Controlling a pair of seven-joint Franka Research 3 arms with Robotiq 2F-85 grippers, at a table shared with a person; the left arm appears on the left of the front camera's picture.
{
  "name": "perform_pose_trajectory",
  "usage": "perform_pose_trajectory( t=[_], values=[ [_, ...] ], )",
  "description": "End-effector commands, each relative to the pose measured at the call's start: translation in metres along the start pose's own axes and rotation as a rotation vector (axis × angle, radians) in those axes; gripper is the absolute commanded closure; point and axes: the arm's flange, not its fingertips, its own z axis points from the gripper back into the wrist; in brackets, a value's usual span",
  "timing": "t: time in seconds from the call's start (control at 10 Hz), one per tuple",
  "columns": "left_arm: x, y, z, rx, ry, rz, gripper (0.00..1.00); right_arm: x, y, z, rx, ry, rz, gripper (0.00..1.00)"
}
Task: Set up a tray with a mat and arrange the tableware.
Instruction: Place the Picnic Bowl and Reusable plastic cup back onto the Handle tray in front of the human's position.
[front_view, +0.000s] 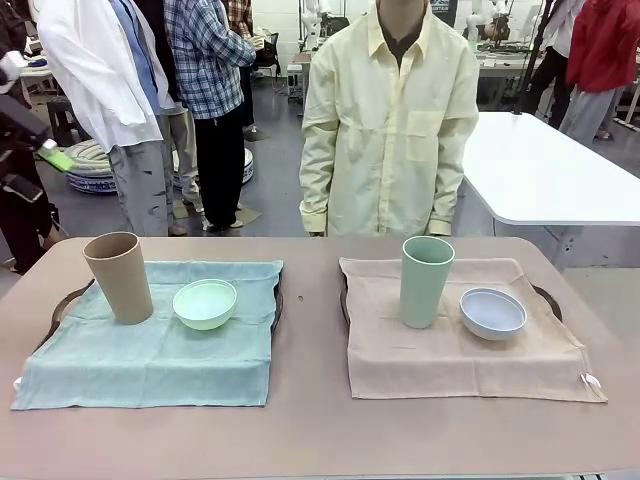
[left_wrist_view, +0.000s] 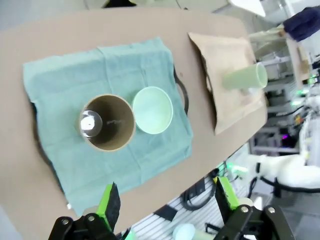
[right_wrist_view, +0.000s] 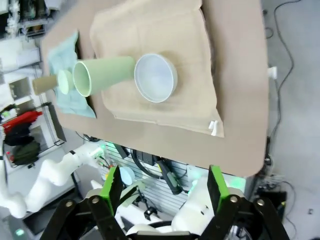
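A: Where does the tableware sit?

B: On the worktop (front_view: 320, 430) there are two trays, each under a cloth mat. The teal mat (front_view: 150, 340) carries the tan tumbler (front_view: 118, 277) upright with the mint bowl (front_view: 205, 303) just beside it. The beige mat (front_view: 460, 335) carries the sage tumbler (front_view: 426, 280) upright, with the pale blue-white bowl (front_view: 492, 312) close by it on the same side.

A: How would they handle?

B: My guess is light, stiff and matte, like a moulded plastic or fibre ware. The tumblers are tall and narrow at the foot, so a sideways nudge could tip them. I'd grasp one low on the wall, or pinch its rim. The bowls are shallow with sloping sides, so a rim pinch looks like the only real hold. The mats are soft and wrinkle; dragging anything across them would probably bunch the cloth.

A: And the grippers?

B: Both hang high above the worktop, holding nothing. The left gripper (left_wrist_view: 167, 205) has its fingers (left_wrist_view: 110, 202) wide apart above the teal mat's near edge. The right gripper (right_wrist_view: 163, 192) also has its fingers (right_wrist_view: 215, 187) apart, off the worktop's near edge by the beige mat.

A: What can't you make out?

B: The trays are almost wholly covered; only dark curved handles (front_view: 545, 295) peek out at the mats' sides, so their depth is unknown. A bright glare spot inside the tan tumbler hides its bottom in the left wrist view. In the front view, a person in a pale yellow shirt (front_view: 390, 120) stands at the far side, hands out of sight behind the worktop's edge.
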Motion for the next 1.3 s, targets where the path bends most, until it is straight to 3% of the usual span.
perform_pose_trajectory(
  t=[0.0,0.3,0.6,1.2],
  values=[
    [-0.019,0.023,0.010,-0.094,-0.098,0.019,0.00,-0.002,-0.009,0.004,0.060,-0.007,-0.016,0.11],
    [-0.041,0.059,0.041,-0.215,-0.113,0.118,0.00,-0.022,-0.033,-0.001,0.093,-0.010,-0.047,0.11],
    [-0.044,0.072,0.041,-0.254,-0.042,0.172,0.00,-0.042,-0.053,-0.010,0.136,-0.015,-0.059,0.11],
    [-0.034,0.072,0.039,-0.224,0.124,0.161,0.00,-0.050,-0.043,-0.025,0.127,0.015,-0.020,0.11]
  ],
)
